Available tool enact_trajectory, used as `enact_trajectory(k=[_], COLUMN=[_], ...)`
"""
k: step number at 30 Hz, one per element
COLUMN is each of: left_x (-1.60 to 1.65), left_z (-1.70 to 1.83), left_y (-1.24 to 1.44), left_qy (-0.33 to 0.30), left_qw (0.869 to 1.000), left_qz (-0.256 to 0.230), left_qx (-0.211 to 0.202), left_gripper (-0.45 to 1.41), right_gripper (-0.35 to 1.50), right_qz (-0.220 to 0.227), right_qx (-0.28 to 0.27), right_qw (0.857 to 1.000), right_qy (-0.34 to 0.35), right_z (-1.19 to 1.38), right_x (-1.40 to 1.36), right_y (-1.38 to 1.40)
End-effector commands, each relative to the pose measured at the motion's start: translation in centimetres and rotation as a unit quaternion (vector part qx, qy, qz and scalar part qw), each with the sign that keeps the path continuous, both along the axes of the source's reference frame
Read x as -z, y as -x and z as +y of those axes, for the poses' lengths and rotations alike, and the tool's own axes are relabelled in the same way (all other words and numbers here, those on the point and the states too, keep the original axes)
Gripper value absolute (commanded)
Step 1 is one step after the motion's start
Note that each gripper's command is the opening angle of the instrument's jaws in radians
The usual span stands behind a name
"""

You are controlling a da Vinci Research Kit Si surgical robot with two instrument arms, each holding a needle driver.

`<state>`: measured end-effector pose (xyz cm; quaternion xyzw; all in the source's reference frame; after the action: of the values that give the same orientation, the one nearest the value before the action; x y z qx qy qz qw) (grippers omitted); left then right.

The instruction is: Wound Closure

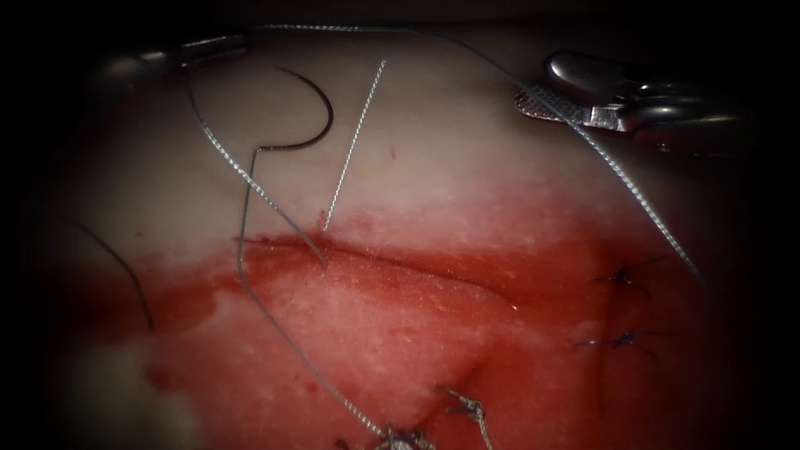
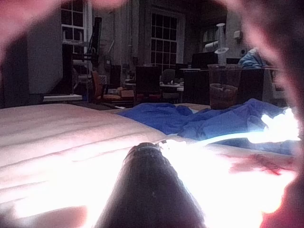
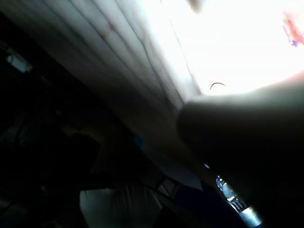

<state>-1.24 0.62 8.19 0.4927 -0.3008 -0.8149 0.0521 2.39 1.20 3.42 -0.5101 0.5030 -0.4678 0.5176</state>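
Pale tissue, red fluid around the cut. Needle lying free on the tissue above the cut's left end, held by neither tool. Thread looped across. Left tool closed on thread. Right tool with jaws parted, thread crossing them, grip on it not discernible. Finished stitches at right.

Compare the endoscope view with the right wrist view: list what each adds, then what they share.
Endoscope view: the left tool shut on the thread, the right tool open with thread crossing its jaws, the cut, and tied stitches. Right wrist view: the right arm's dark shaft seen from close. Both: the tissue, the red fluid, and the needle lying free on the tissue above the cut's left end, not in it.
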Motion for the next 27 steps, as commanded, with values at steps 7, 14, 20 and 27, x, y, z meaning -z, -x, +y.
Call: enact_trajectory(k=[7, 14, 20, 27], left_x=[0.14, 0.28, 0.47, 0.39], left_z=[0.09, -0.14, -0.3, -0.33], left_y=[0.07, 0.42, 0.61, 0.61], left_qy=[0.016, 0.027, 0.056, 0.048], left_qw=[1.0, 0.993, 0.979, 0.975], left_qz=[-0.003, -0.012, -0.026, 0.003], left_qx=[-0.007, -0.114, -0.192, -0.215], left_gripper=[-0.45, -0.45, -0.45, -0.45], right_gripper=[1.37, 1.15, 1.23, 1.35], right_qz=[-0.056, -0.165, -0.248, -0.435], right_qx=[-0.06, 0.099, 0.115, 0.088], right_qw=[0.995, 0.963, 0.93, 0.812], right_qy=[0.048, 0.188, 0.246, 0.38], right_z=[0.25, 0.06, 0.06, 0.27], right_x=[0.34, 0.38, 0.3, 0.15], right_y=[0.02, -0.19, -0.2, 0.02])
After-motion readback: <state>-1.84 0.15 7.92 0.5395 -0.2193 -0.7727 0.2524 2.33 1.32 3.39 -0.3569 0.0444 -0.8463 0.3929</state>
